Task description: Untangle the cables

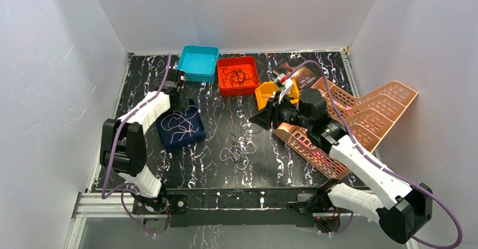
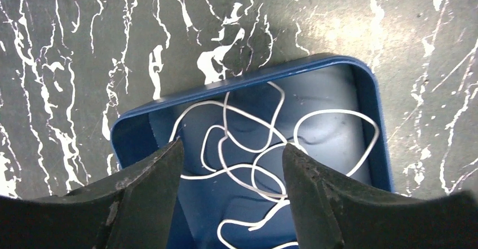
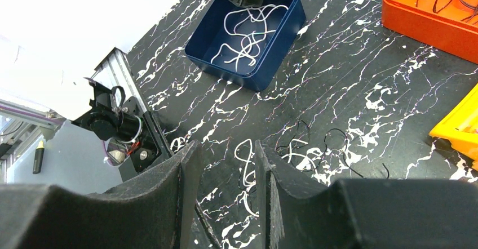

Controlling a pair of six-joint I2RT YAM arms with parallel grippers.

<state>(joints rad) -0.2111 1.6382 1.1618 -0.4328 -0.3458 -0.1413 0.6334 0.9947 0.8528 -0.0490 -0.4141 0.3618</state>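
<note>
Four trays surround the sorting job on the black marbled table [image 1: 270, 176], with a copper-coloured perforated rack [image 1: 383, 108] lying beside and behind the right pincer [image 3: 224, 147]. How many pieces the rack is in cannot be told. The two white arms have split the work.

The left pincer [image 2: 232, 146] hangs with its jaws spread wide and nothing between them. Directly below it is the dark blue tray [image 2: 248, 79]. That tray holds only white cables [image 2: 225, 116], which suggests it is the drop-off for freed pale strands.

Just beyond that pincer stands the teal tray [image 1: 198, 63], which shows nothing inside. The red tray [image 1: 238, 91], further off to its side, holds only black cables [image 1: 235, 77], apparently the dark lot. The yellow tray [image 1: 265, 97] sits close by the right pincer, and its contents are hidden.

The right pincer's jaws are narrowly parted and appear to grip nothing. It faces the one loose tangle [image 3: 293, 147] of white and black loops, ahead of and below its tips on bare table. That knot looks like the work left. The strands in each heap overlap too much to count.
</note>
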